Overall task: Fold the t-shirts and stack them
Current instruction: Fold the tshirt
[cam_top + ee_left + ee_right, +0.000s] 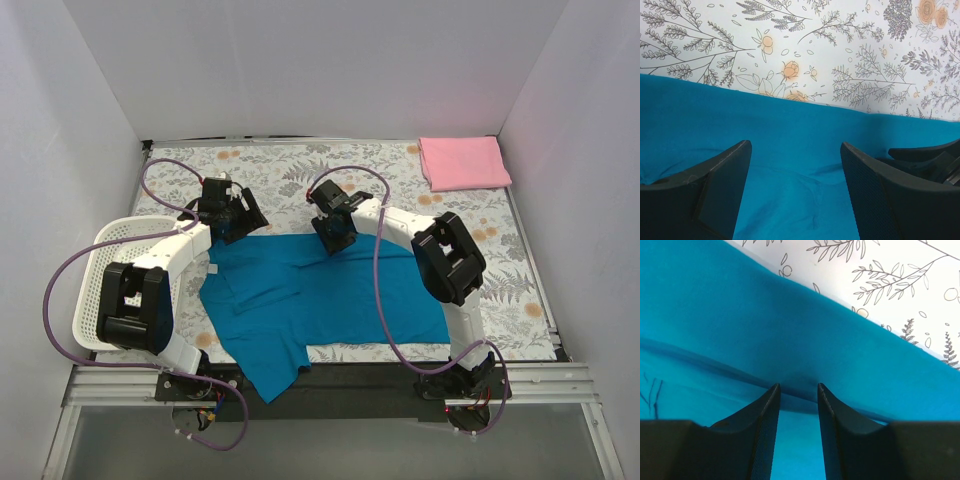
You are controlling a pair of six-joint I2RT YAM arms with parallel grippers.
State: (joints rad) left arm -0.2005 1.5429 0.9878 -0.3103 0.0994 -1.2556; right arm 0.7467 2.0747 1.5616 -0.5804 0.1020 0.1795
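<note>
**Teal shirt (320, 300) spread mid-frame, both grippers at its far edge.**
Its near corner overhung the table (400, 175) front, so an uneven pull could drag it off or skew the fold. The left gripper (795, 150) had its jaws spread above cloth. The right gripper (798, 387) had its jaws narrowly parted at a ridge, grip unclear. The basket (85, 300), at left, showed nothing inside. The pink shirt (464, 162) lay folded at upper right.
</note>
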